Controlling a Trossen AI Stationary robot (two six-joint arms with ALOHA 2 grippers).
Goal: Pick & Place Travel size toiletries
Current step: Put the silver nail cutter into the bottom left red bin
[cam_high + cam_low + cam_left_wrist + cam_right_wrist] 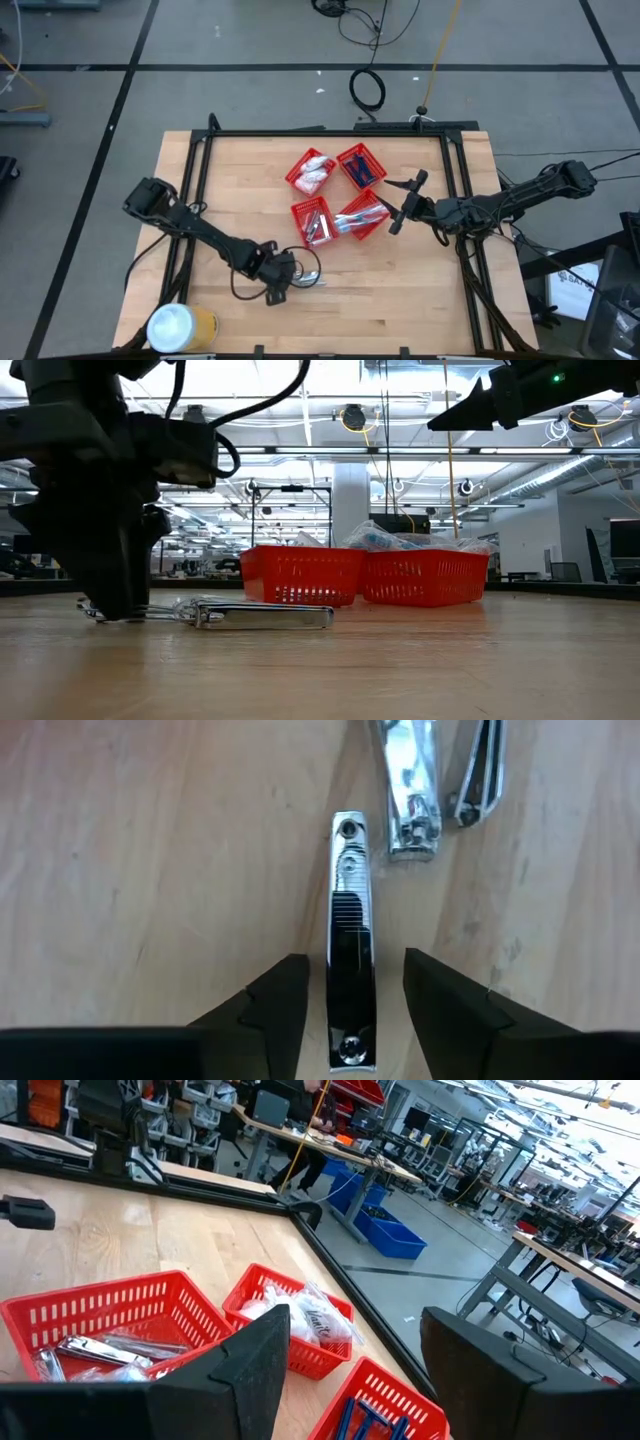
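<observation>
Three nail clippers lay loose; left gripper straddled one, fingers parted, not yet gripping; next: clench, lift toward baskets; right gripper idle, released

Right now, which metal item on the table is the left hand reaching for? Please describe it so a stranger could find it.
On the wooden table, look in front of the four red baskets, where the left hand is lowered. A small group of shiny nail clippers lies there. The target is the nail clipper lying lengthwise between the two dark fingers; two other clippers lie beyond it.
</observation>
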